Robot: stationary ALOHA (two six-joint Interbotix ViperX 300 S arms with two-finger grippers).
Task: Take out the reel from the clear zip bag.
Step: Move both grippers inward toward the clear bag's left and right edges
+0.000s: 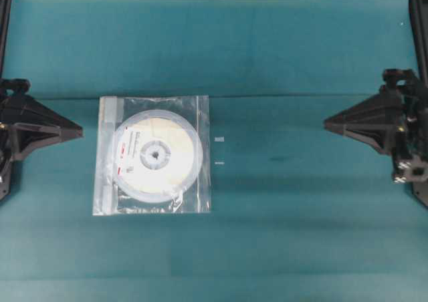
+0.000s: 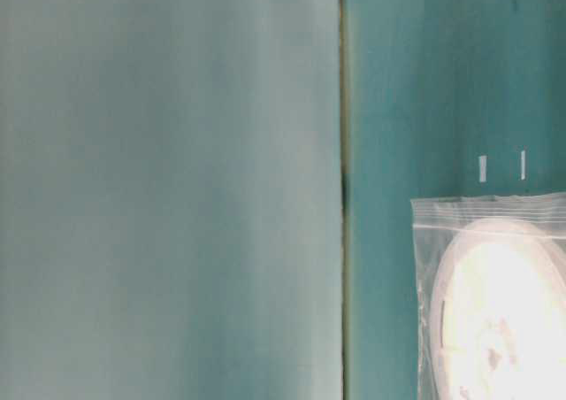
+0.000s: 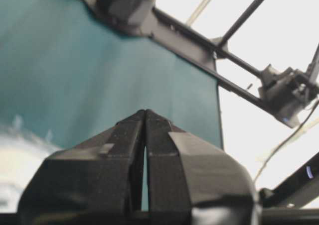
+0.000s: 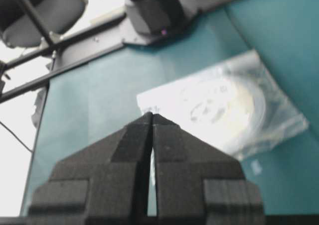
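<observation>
Overhead: the clear zip bag (image 1: 152, 155) lies flat left of centre on the counter (image 1: 301, 235), the reel (image 1: 156, 156) sealed inside, reachable by both arms. Left wrist: left gripper (image 3: 145, 113) closed, empty. Right wrist: right gripper (image 4: 151, 116) closed, empty, facing the bag.

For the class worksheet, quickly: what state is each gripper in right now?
Left gripper: closed, holding nothing.
Right gripper: closed, holding nothing.
</observation>
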